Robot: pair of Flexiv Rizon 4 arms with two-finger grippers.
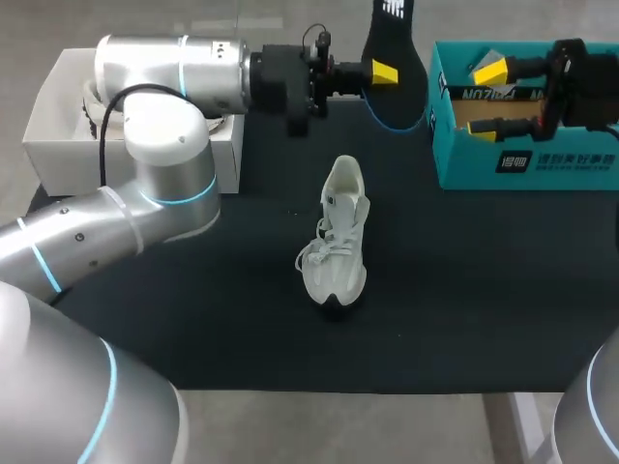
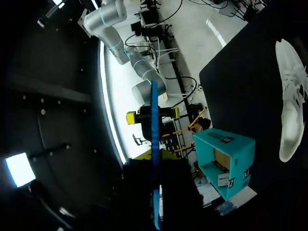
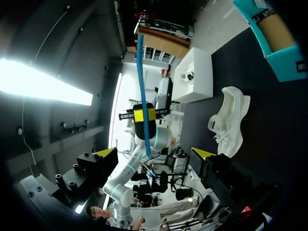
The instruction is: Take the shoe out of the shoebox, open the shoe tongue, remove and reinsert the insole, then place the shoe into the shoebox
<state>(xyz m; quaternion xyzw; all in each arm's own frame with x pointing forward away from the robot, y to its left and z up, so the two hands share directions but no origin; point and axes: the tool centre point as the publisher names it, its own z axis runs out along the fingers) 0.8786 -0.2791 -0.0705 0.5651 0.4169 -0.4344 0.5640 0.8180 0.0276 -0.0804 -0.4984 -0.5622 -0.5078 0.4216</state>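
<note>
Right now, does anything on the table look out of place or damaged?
Nothing stands out. The insole is out of the shoe, held flat in the left gripper over the far side of the table, as the job expects. The shoe sits mid-table, and the teal shoebox shows no damage.

White shoe (image 1: 338,242); black insole (image 1: 392,43), blue-edged; teal shoebox (image 1: 464,164); white box (image 1: 58,145); black table (image 1: 484,290)
</note>
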